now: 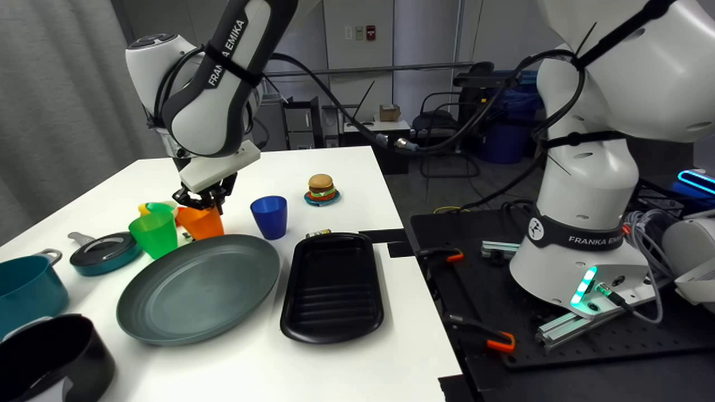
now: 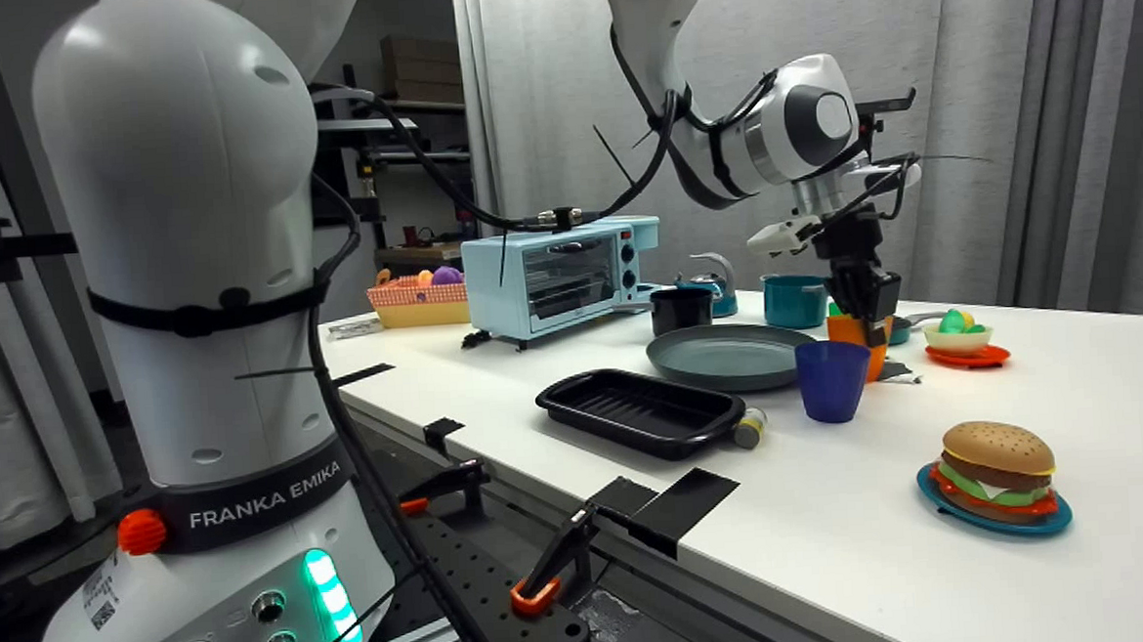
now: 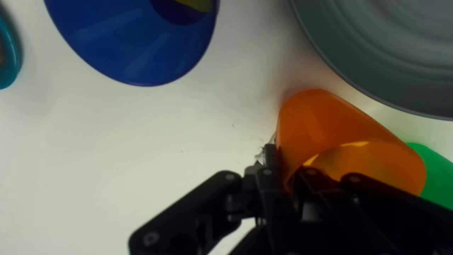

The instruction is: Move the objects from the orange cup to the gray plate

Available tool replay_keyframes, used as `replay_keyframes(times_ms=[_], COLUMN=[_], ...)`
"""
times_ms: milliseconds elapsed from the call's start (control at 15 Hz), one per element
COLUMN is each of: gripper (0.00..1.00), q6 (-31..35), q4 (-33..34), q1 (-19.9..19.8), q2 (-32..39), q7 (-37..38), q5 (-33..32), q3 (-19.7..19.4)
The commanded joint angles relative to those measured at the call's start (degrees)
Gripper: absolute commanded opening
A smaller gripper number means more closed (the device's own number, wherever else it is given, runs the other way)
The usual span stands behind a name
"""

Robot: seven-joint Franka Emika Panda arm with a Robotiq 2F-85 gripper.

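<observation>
Small bright-orange plastic cup (image 3: pixel 318 117) held in black pincer (image 3: pixel 286 170), narrow on its wall @ rim, 1 finger in, 1 out; cup just beside lg round dk-gray plate (image 3: pixel 343 46); inside mostly hidden.

In an exterior view I have my pincer (image 2: pixel 873 334) down at the orange cup (image 2: pixel 842 327). A blue cup (image 2: pixel 832 384) stands just in front of the pincer; left of the pincer lie the gray plate (image 2: pixel 722 354) and black ridged tray (image 2: pixel 637 406), lower right a toy hamburger (image 2: pixel 996 465).
</observation>
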Motion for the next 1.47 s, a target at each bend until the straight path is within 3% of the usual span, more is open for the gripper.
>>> replay_keyframes(times_ms=[0, 867, 1133, 1400], gripper=[0.01, 0.02, 0.02, 0.02], q6=[0.8, 3.2, 1.9, -0.1], q4=[0.6, -5.6, -9.4, -13.7], q1=[2.5, 11.1, 12.8, 12.7], q2=[0.3, -9.6, -14.4, -19.9], q7=[0.1, 4.4, 8.4, 13.5], q5=[-1.6, -21.0, -31.3, -42.3], q3=[-2.7, -9.9, -8.6, -4.3])
